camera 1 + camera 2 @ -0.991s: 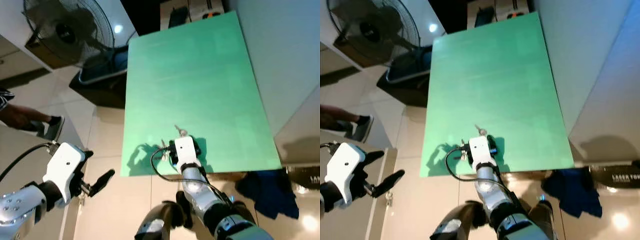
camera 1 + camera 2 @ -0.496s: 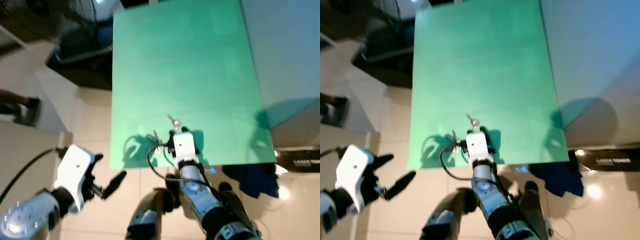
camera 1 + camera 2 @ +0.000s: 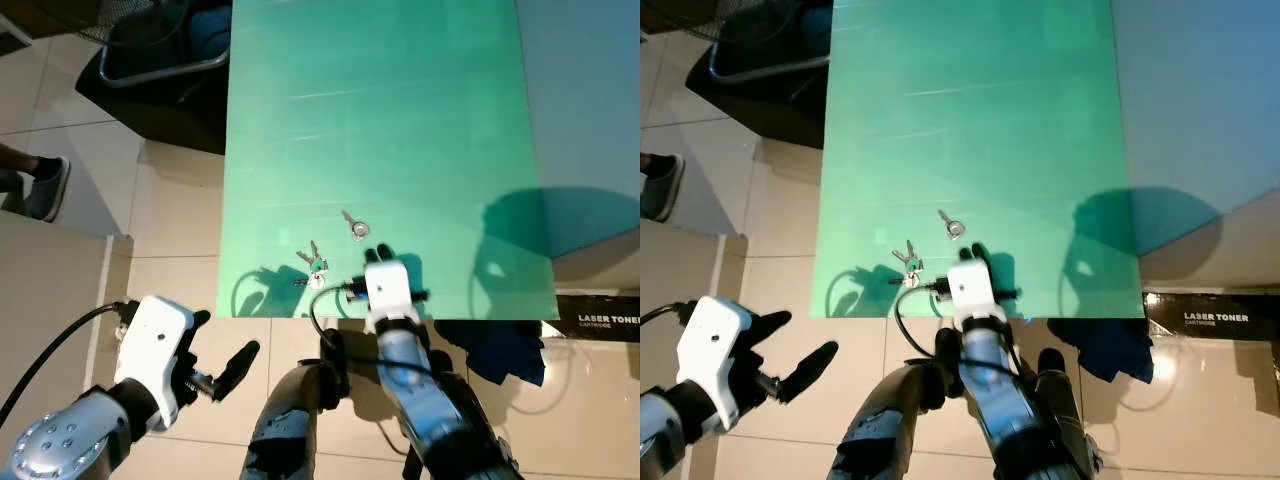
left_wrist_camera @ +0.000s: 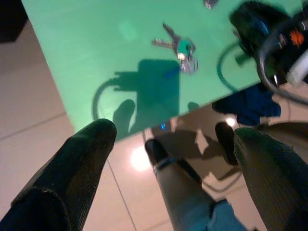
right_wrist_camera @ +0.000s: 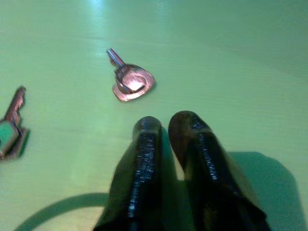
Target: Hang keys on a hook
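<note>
Down on the green board (image 3: 380,110), near its front edge, lies a small bunch of keys (image 3: 314,266): a couple of silvery blades fanned out from a ring, one with a green head, lying flat on the surface. Just beside them, a little farther in, sits a single metal piece (image 5: 130,82) with a short shaft and a rounded, shield-shaped head, pinkish-silver in the right wrist view. The right gripper (image 5: 167,126) hovers over the board close to that single piece, its two black fingers pressed nearly together with nothing between them, well short of touching it. The left gripper (image 3: 222,365) hangs off the board over the tiled floor (image 3: 180,215), its fingers spread wide and holding nothing; from its wrist camera the keys show beyond its own shadow on the green. A person's shoe (image 3: 45,188) stands on the tiles to the robot's left.
</note>
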Tool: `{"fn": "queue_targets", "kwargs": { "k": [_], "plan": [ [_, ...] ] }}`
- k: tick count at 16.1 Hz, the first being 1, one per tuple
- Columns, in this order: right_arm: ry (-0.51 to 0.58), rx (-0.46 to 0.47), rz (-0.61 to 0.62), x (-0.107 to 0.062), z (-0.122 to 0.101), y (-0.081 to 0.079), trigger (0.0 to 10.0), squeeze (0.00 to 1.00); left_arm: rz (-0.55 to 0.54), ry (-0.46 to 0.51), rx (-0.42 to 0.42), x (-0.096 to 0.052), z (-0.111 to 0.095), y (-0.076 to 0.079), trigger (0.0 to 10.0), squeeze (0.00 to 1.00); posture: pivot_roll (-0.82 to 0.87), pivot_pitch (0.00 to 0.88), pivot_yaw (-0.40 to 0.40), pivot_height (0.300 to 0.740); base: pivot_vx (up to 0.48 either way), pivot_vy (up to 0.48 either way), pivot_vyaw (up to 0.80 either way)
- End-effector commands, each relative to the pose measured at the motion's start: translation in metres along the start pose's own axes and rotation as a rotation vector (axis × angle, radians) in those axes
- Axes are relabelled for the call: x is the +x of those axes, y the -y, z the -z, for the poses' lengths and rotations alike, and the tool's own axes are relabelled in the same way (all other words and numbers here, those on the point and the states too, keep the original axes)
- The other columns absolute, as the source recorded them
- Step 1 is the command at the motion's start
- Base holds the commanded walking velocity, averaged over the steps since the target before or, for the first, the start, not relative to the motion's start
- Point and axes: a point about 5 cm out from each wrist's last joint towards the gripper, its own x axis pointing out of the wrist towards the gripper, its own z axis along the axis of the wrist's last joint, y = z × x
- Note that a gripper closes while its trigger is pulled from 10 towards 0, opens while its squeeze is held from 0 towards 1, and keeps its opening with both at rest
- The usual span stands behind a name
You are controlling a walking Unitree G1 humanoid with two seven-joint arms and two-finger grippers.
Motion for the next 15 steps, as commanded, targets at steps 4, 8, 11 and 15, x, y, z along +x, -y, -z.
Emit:
{"fn": "queue_targets", "kwargs": {
  "k": [4, 8, 11, 15],
  "plan": [
    [-0.008, 0.016, -0.045, -0.025, -0.006, -0.026, 0.0, 0.00, -0.005, 0.004, -0.034, 0.018, 0.017, 0.001, 10.0, 0.00, -0.01, 0.394, 0.241, 0.740, 0.000, 0.000, 0.00],
    [0.095, -0.046, -0.085, -0.027, -0.026, -0.021, 0.0, 0.00, -0.009, 0.073, -0.047, 0.048, 0.016, 0.002, 10.0, 0.00, -0.06, 0.274, 0.223, 0.740, 0.000, 0.000, 0.00],
    [0.181, -0.072, -0.124, -0.021, -0.043, -0.026, 0.0, 0.00, 0.004, 0.118, -0.040, 0.075, 0.014, -0.001, 10.0, 0.00, -0.10, 0.152, 0.246, 0.740, 0.000, 0.000, 0.00],
    [0.229, -0.107, -0.124, -0.008, -0.053, -0.024, 0.0, 0.00, 0.022, 0.187, -0.027, 0.110, 0.002, -0.007, 10.0, 0.00, -0.16, 0.022, 0.285, 0.740, 0.000, 0.000, 0.00]
  ]
}}
